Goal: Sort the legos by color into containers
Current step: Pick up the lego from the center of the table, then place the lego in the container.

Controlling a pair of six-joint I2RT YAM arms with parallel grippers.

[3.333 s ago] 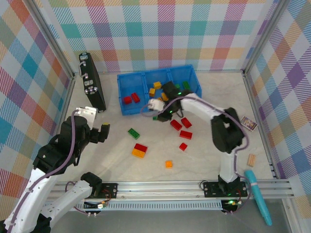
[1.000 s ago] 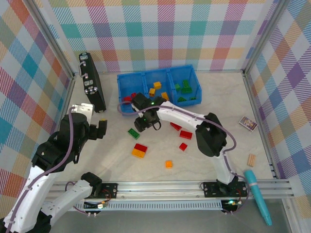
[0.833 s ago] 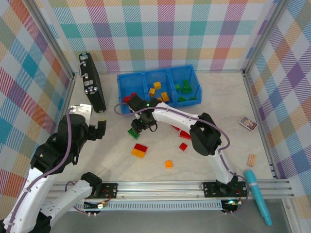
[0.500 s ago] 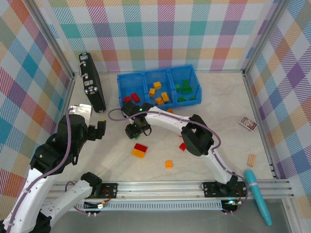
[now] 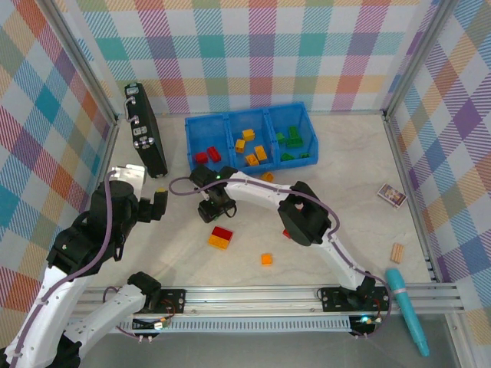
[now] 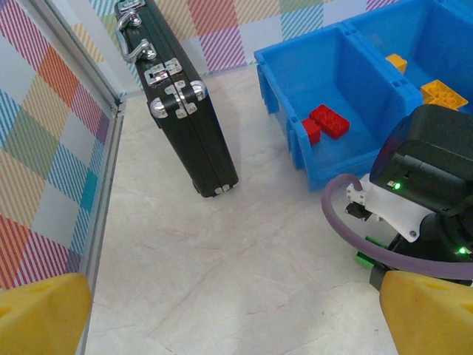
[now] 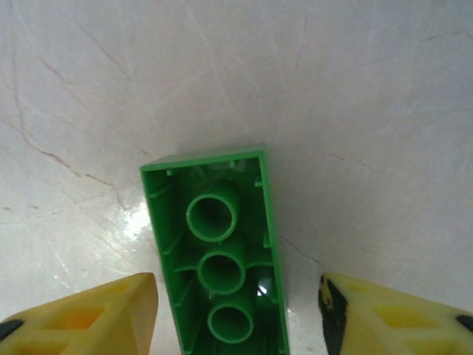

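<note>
The pale tabletop [image 5: 360,161] is crossed by the right arm [image 5: 261,190], which is stretched from the near right to left of centre; a red brick beside its elbow is partly hidden by it. At the far side a blue tray [image 5: 189,142] of three joined bins is seen. Red bricks [image 5: 207,156] are held in the left bin, orange-yellow bricks [image 5: 253,149] in the middle and green bricks [image 5: 291,142] in the right.

A black case [image 5: 144,130] is stood on edge left of the tray. A teal pen-shaped object [image 5: 406,307] is laid at the near right.

The left tool [image 6: 235,314] is held wide open above bare tabletop at the left. The right tool [image 7: 236,312] is placed just on the near side of the left bin. Its fingers are open on either side of a green brick [image 7: 218,251], with a gap left on both sides. That brick is laid hollow side up on the tabletop.

A red brick [image 5: 222,233] touching an orange one [image 5: 218,243] is laid nearer, and a small wooden block [image 5: 397,252] at the right.
</note>
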